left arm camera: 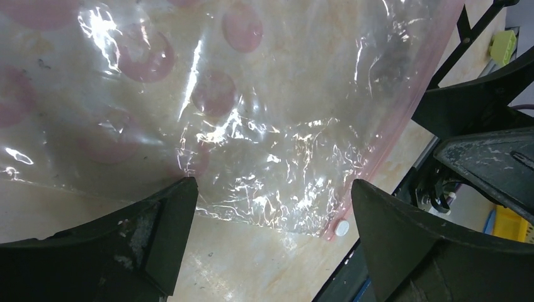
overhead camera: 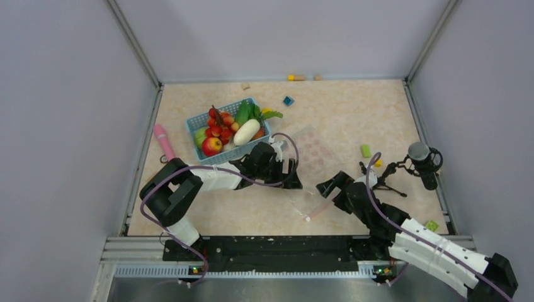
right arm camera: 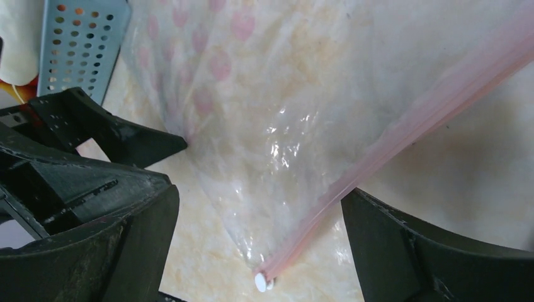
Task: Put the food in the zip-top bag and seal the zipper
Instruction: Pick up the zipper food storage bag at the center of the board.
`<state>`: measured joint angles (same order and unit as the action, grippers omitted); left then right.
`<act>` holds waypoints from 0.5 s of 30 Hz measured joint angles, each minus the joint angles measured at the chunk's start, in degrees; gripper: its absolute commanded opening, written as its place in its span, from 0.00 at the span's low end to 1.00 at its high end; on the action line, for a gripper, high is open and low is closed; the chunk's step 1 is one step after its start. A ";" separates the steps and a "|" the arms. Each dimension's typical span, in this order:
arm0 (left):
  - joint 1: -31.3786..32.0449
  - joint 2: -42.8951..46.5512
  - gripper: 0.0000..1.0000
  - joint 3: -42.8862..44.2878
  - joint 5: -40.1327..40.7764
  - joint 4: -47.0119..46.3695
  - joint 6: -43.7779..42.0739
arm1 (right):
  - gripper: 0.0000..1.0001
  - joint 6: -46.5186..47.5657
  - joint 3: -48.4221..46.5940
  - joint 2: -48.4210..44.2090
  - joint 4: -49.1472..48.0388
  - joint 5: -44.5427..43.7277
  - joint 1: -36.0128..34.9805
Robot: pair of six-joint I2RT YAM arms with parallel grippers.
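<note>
1. Top view: the food (overhead camera: 220, 129) sits in the basket (overhead camera: 192, 126); the empty bag (overhead camera: 312, 151) lies flat nearby. Opening the bag looks like the step in hand.
2. Left wrist: the left jaws hang open and empty over the bag's corner.
3. Right wrist: the right jaws are open above the zipper (right arm camera: 409, 151) end. The next move probably calls for pinching that edge.

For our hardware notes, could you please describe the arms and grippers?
The left arm and right arm have black joints and white covers, each trailed by a purple cable. The left gripper and right gripper have broad black fingers with pale scuffs.
</note>
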<state>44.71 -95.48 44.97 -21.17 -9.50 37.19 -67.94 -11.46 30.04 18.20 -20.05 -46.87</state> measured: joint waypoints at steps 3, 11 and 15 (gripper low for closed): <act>0.00 0.13 0.98 -0.17 -0.44 -0.07 0.22 | 0.98 0.96 0.00 1.84 -3.65 -1.16 0.00; 0.00 0.13 0.98 -0.22 -1.86 0.04 0.39 | 0.80 2.10 0.00 6.80 -8.94 -4.33 0.00; 0.00 0.11 0.98 -0.20 -2.19 0.09 0.42 | 0.60 2.84 0.00 8.98 -12.00 -5.38 0.00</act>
<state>44.71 -95.37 44.77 -23.35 -9.41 37.60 -65.10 -11.46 39.03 6.20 -25.43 -46.87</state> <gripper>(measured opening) 0.983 0.734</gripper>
